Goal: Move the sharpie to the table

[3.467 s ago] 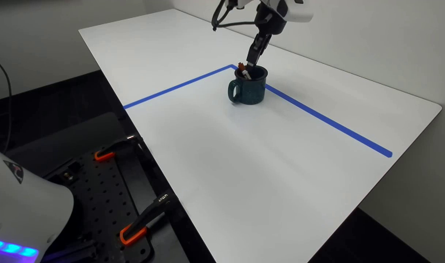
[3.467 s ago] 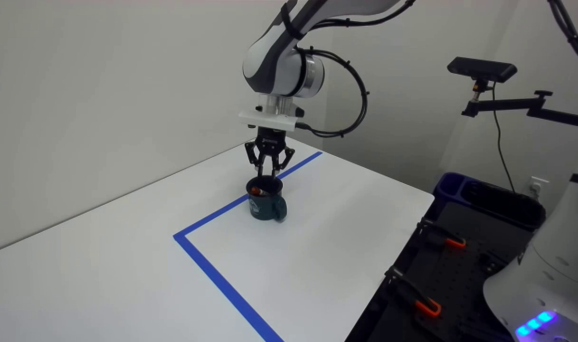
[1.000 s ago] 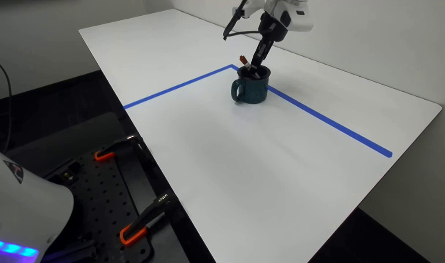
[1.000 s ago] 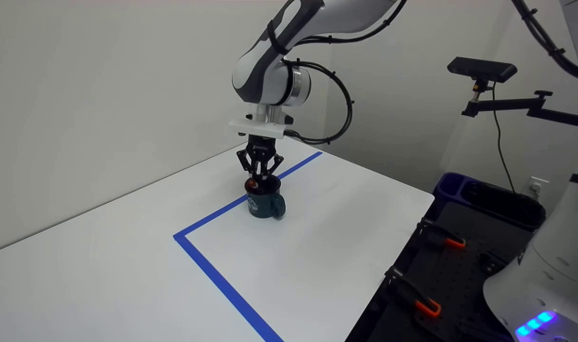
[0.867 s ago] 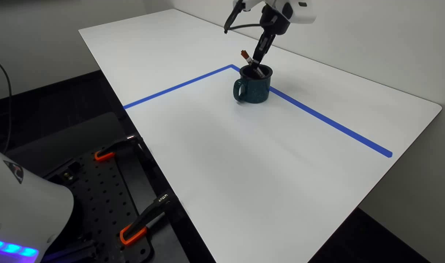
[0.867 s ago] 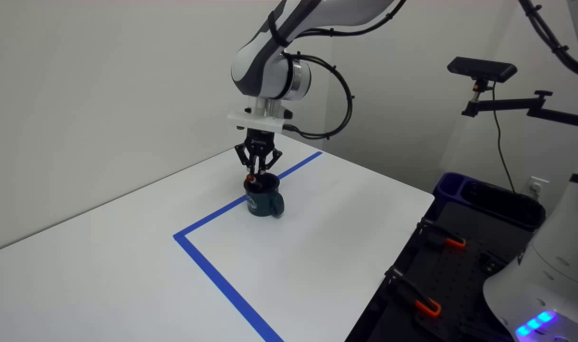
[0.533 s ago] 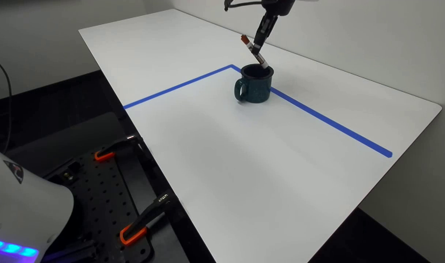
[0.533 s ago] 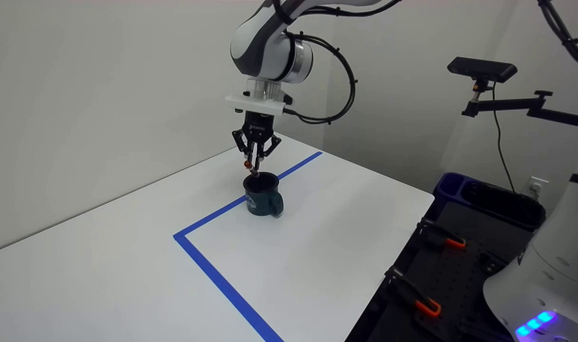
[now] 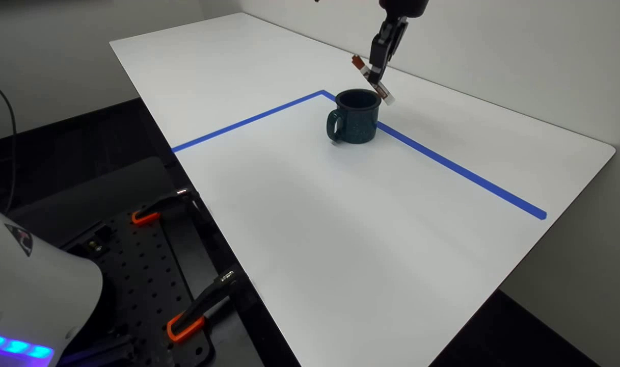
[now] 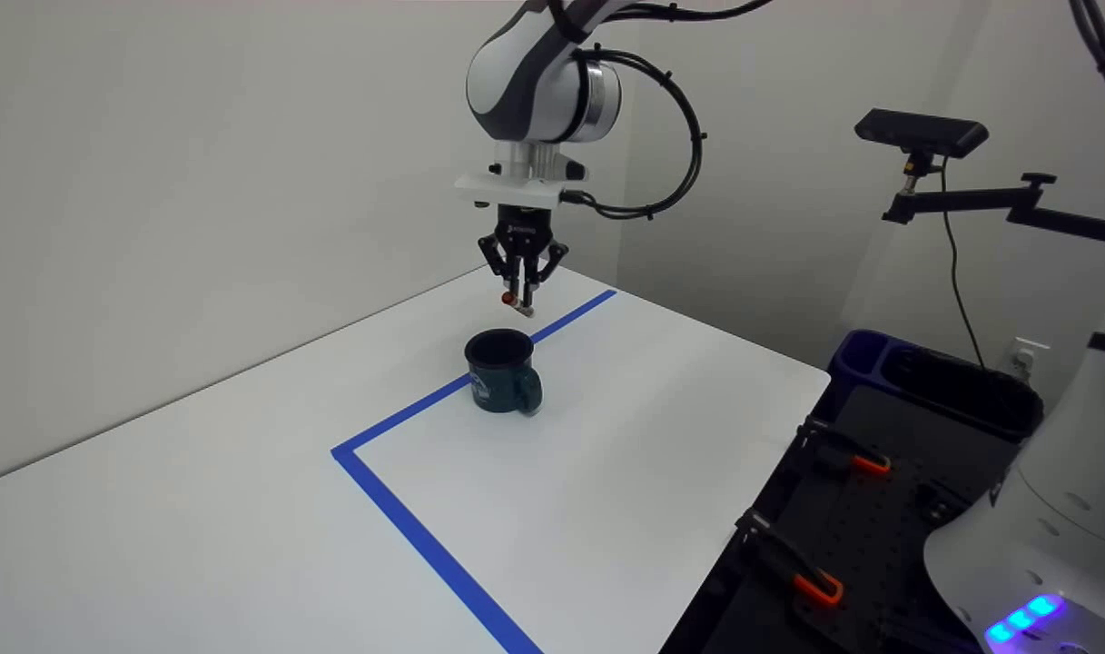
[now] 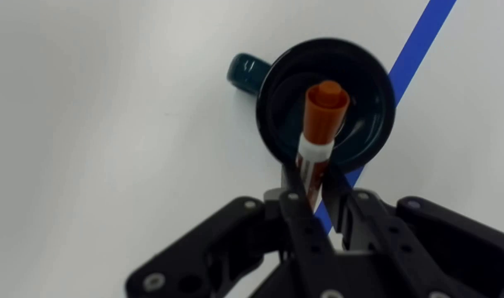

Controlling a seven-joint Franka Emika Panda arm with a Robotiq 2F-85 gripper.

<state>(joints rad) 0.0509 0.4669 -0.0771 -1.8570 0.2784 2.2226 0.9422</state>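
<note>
The sharpie (image 9: 384,92) is a thin pen with an orange-brown cap, white bands and a reddish-brown label. My gripper (image 9: 375,76) is shut on its middle and holds it tilted in the air, cap end up. In an exterior view the gripper (image 10: 521,302) and sharpie (image 10: 510,298) are above and behind the mug. In the wrist view the sharpie (image 11: 316,149) is between the fingertips (image 11: 312,176), its cap overlapping the mug opening; its lower end is hidden. The white table (image 9: 299,204) lies below and also shows in an exterior view (image 10: 661,400).
A dark blue-green mug (image 9: 358,122) stands upright on the table close to the sharpie; it also shows in an exterior view (image 10: 500,386) and the wrist view (image 11: 263,103). Blue tape (image 9: 457,171) forms an angle. A wall (image 10: 225,182) runs along the far table edge.
The gripper has shut on the sharpie, lifted it out of the mug and moved it to the right in both exterior views. The mug shifted slightly during this.
</note>
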